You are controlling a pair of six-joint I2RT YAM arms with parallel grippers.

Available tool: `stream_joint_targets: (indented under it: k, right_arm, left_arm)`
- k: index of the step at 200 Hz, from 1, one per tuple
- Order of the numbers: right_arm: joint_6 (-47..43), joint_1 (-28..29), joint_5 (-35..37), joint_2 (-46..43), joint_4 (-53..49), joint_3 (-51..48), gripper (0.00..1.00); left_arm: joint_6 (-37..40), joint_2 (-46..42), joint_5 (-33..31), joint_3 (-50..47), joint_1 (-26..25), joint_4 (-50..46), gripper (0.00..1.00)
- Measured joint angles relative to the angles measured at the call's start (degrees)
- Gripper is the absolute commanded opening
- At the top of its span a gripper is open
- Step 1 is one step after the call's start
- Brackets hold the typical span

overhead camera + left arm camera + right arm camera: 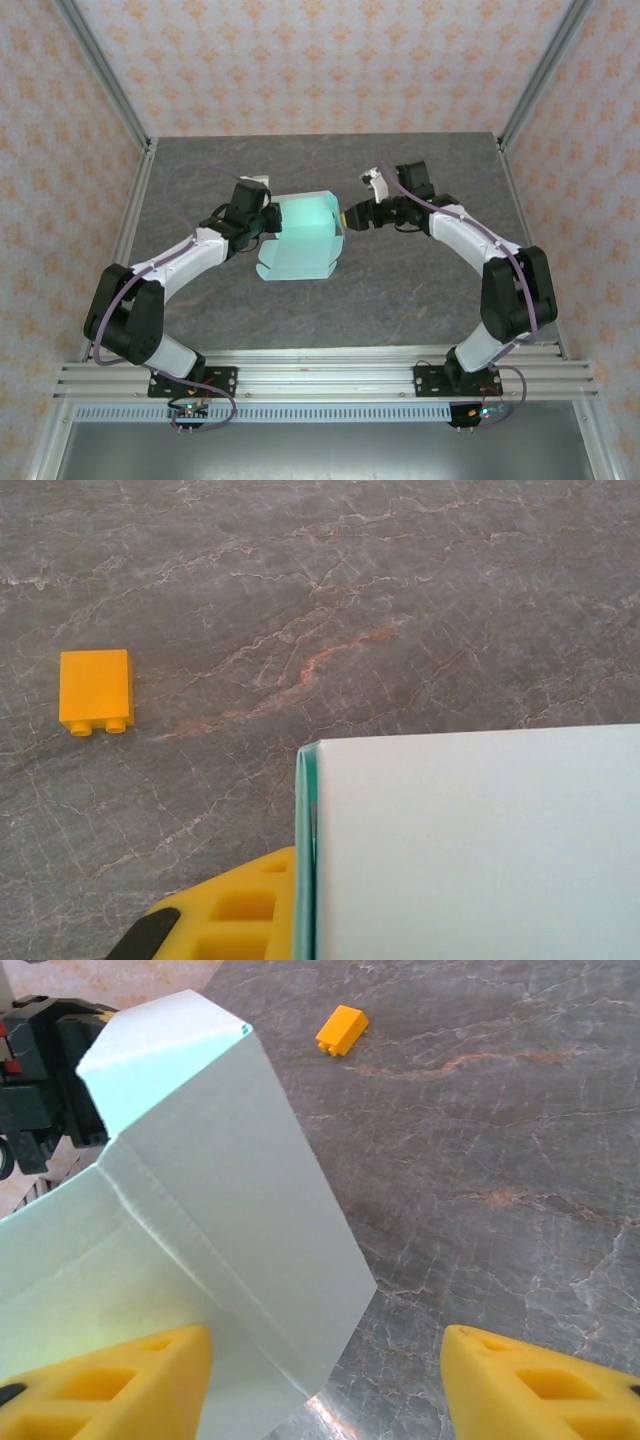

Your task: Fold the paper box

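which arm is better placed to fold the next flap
Right, probably: the right fingers are open at a raised panel of the paper box; the left fingers grip its opposite edge.

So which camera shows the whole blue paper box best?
The top external view. The paper box shows whole there, flaps and all, between the two arms. The left wrist view catches one flat panel of it and an edge; the right wrist view catches a creased flap close up.
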Motion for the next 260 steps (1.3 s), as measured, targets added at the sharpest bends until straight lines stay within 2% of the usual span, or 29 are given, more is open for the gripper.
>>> stream_joint_targets:
  k: [139,198,246,260]
  right_arm:
    - [-2.4,4.15,-0.76,1.66,-2.19,2.56,0.65]
    - [-0.66,4.24,4.11,1.73,-2.23,3.56,0.64]
    - [-0.81,4.24,4.39,2.67,-2.38,3.96,0.64]
    - [-0.46,4.37,6.73,2.73,-2.89,4.04,0.64]
  left_arm:
    - [0.0,0.0,0.57,0.0,0.0,-1.36,0.01]
    - [-0.02,0.0,0.09,0.0,0.04,-1.36,0.01]
    - [0.0,0.0,-0.52,0.0,0.04,-1.38,0.01]
    - [0.0,0.0,-0.98,0.0,0.04,-1.44,0.01]
